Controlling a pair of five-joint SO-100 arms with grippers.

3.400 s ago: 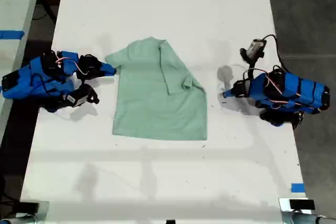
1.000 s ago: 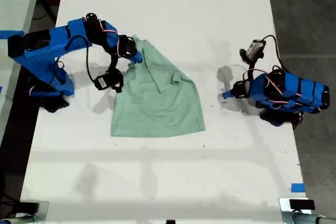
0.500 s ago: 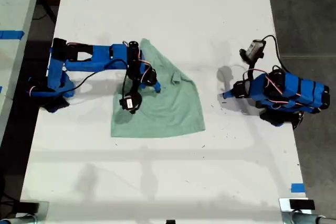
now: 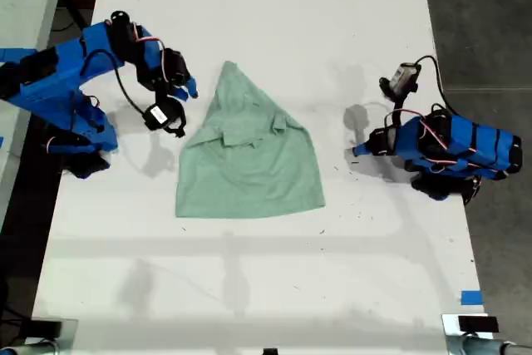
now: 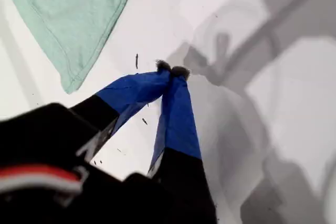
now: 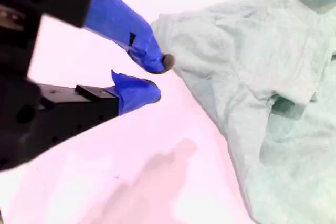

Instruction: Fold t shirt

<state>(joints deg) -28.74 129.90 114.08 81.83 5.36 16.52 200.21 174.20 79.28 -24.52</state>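
Observation:
The pale mint-green t shirt [image 4: 249, 155] lies on the white table [image 4: 266, 6], its upper sides folded inward so it narrows to a point at the far end. My second gripper [image 4: 189, 89] hovers just beside that upper edge, on the exterior view's left. In the second wrist view it [image 6: 157, 80] is open, holding nothing, with the shirt [image 6: 252, 77] beside its fingertips. My first gripper [image 4: 357, 151] rests low on the table at the exterior view's right, apart from the shirt. The first wrist view shows it [image 5: 170, 69] shut and empty, a shirt corner [image 5: 68, 14] lying beyond it.
The table runs the length of the exterior view, with dark floor past its edge on the exterior view's right. A blue tape mark [image 4: 471, 298] sits near the lower corner on that side. Another pale surface with blue tape [image 4: 17, 54] borders the exterior view's left.
The second arm swept over the shirt, laid its sleeve side across the middle, let go and drew back toward the exterior view's left. The first arm stayed still.

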